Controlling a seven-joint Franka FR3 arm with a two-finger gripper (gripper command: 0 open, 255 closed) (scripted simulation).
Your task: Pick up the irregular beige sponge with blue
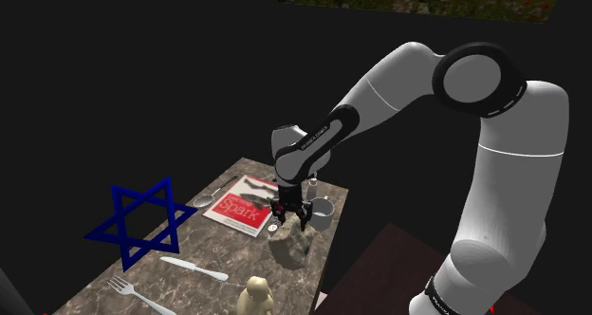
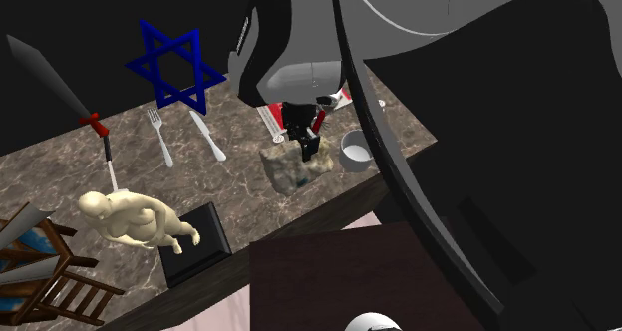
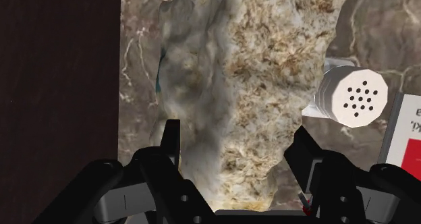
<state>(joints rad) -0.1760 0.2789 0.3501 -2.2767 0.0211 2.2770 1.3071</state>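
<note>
Shoulder view, L to R: blue star (image 1: 142,223) on the 9 o'clock side of the marble surface (image 1: 237,254), red-white magazine (image 1: 242,209) mid, then the gripper (image 1: 288,220) w/ the beige sponge (image 1: 290,249) right at its 6 o'clock, resting on the surface nr the edge. Wrist view: fingers (image 3: 170,138) apart, straddling the sponge's top, no squeeze afaict. Approach looks done; left to do: close, clamp, lift.

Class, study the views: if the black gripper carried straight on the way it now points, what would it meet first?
The irregular beige sponge. It lies straight ahead of the gripper, between its open fingers, and seems close, though the exact depth is unclear.
</note>
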